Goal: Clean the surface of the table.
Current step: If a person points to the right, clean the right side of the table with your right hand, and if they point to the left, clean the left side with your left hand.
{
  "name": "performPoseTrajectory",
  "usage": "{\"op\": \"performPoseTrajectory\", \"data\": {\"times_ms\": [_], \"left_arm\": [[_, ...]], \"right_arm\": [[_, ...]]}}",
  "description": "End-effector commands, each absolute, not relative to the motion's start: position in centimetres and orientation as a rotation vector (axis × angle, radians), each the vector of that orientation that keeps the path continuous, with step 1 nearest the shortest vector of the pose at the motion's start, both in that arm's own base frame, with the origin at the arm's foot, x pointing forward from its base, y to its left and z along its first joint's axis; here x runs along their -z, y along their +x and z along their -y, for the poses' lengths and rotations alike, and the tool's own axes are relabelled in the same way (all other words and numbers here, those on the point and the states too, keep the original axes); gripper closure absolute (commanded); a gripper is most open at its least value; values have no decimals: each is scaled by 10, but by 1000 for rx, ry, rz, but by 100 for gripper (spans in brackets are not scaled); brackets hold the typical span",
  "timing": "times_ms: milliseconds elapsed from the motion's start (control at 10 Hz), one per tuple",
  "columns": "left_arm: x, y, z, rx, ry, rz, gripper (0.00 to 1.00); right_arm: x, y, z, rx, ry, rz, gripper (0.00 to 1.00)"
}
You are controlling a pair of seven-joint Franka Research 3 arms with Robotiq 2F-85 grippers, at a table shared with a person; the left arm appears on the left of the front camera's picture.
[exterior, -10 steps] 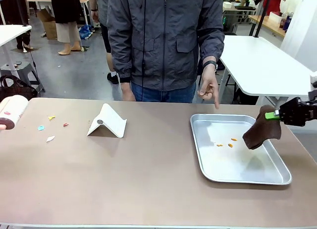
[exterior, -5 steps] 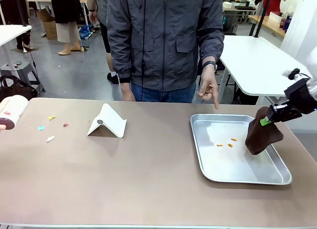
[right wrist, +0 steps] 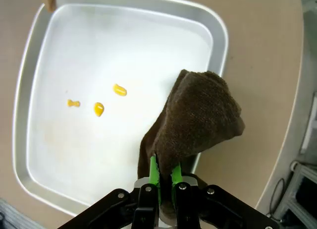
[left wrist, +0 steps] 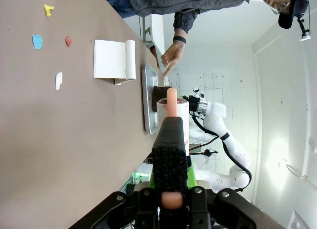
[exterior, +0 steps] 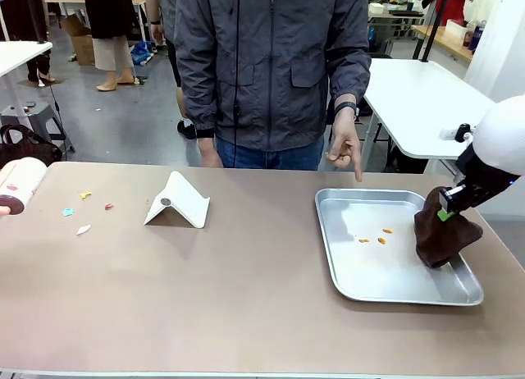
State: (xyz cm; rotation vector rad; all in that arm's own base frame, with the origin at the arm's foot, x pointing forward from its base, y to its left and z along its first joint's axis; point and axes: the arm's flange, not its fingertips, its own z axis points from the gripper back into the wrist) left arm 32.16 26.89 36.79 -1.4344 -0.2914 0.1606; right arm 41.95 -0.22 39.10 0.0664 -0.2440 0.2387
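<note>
- Stretching across the whole front view, the table is lying between the robot's side and the person at its far edge, its taupe top showing bare along the near side.
- A silver tray is sitting on the table's right part. Three small orange scraps are lying inside it.
- A white folded stand is standing left of centre. A few coloured scraps are lying scattered near the left end.
- The right gripper is pinching the top of a brown cloth, its jaws closed tight on the fabric. The cloth is hanging down with its lower end resting at the tray's right rim.
- The left gripper is clamping the pink handle of a pale roller, its jaws held partly open by it. The roller is hovering at the table's left edge.
- The person's hand is pointing one finger down at the tray's far rim. Whether the fingertip is touching the rim cannot be told.
</note>
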Motion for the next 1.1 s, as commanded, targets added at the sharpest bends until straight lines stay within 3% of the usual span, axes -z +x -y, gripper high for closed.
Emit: {"op": "performPoseTrajectory", "data": {"times_ms": [0,1000], "left_arm": [[-371,318,-267,-155,-1434,297,100],[-371,318,-267,-155,-1434,297,100]], "right_arm": [[-378,436,-7,-199,75,254,90],[-308,470,-69,-172,388,222,90]]}}
